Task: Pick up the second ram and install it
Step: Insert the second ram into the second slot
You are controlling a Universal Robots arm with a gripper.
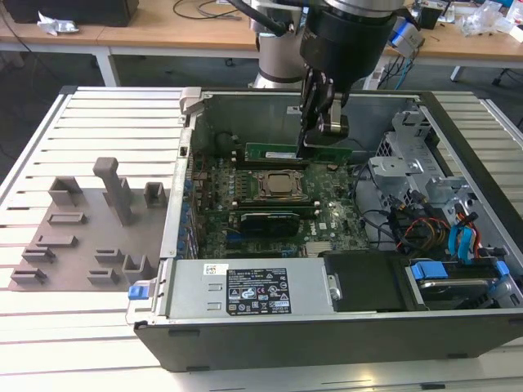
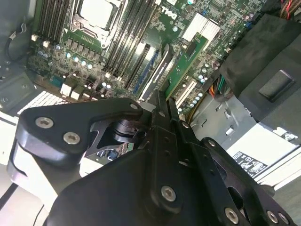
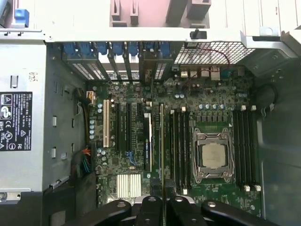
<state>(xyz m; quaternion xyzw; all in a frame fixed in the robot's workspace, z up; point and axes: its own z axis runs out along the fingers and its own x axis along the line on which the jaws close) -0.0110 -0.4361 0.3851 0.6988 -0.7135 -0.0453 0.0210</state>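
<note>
End effector (image 3: 162, 197) clamped on second ram (image 2: 189, 63), edge-on above motherboard (image 3: 123, 162) — labelled power supply (image 3: 28, 70) beside

Tally:
- robot arm (image 1: 343, 33): 1
- gripper (image 1: 315, 145): 1
- open computer case (image 1: 186, 204): 1
- motherboard (image 1: 327, 220): 1
- CPU socket (image 1: 278, 184): 1
- green ram stick (image 1: 270, 152): 1
- black card (image 1: 265, 219): 1
- labelled power supply (image 1: 253, 286): 1
- grey fixture plate (image 1: 86, 233): 1

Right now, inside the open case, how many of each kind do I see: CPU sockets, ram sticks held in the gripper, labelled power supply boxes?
CPU socket: 1
second ram, held in the gripper: 1
labelled power supply box: 1
Total: 3
</note>
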